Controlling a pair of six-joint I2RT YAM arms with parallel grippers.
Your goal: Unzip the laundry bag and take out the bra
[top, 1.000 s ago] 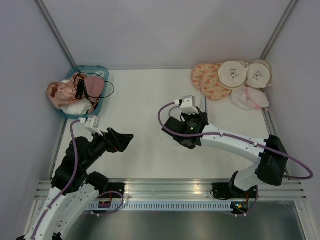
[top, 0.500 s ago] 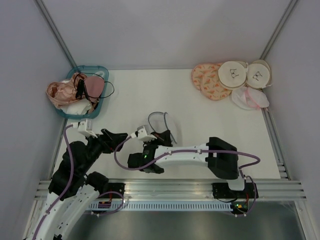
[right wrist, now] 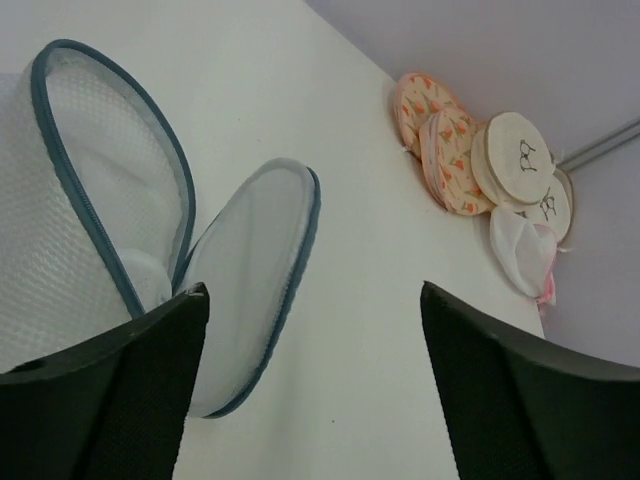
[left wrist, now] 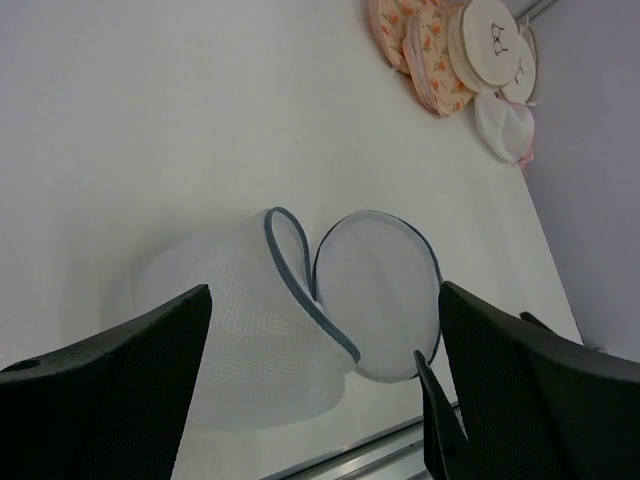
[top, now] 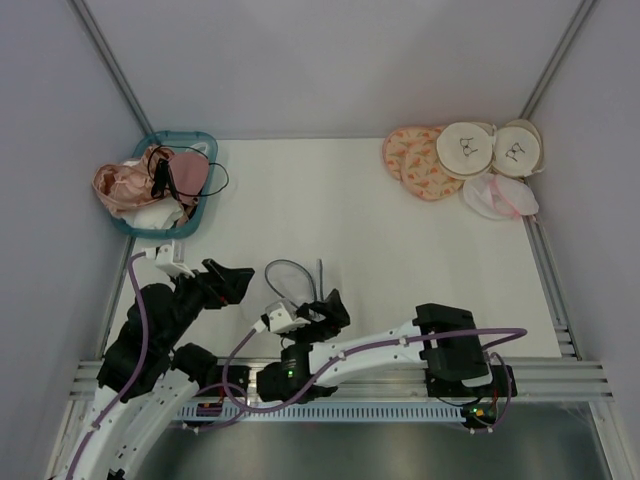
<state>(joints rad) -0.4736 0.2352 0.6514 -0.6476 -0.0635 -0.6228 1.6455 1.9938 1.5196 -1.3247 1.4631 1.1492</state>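
1. The laundry bag (top: 288, 282) lies on its side on the white table (top: 400, 250). Its rim is unzipped, and the round lid (left wrist: 380, 295) hangs open, joined at one edge.
2. The right gripper (top: 322, 307) sits just beside the bag's near-right side, fingers spread wide and gripping nothing.
3. The left gripper (top: 237, 284) is just left of the bag, fingers also apart and empty.
4. Well behind and left of the bag, a teal basket (top: 178, 134) holds pink garments (top: 120, 185).
5. Well behind and right of the bag, round pouches (top: 430, 160) are heaped in the corner.
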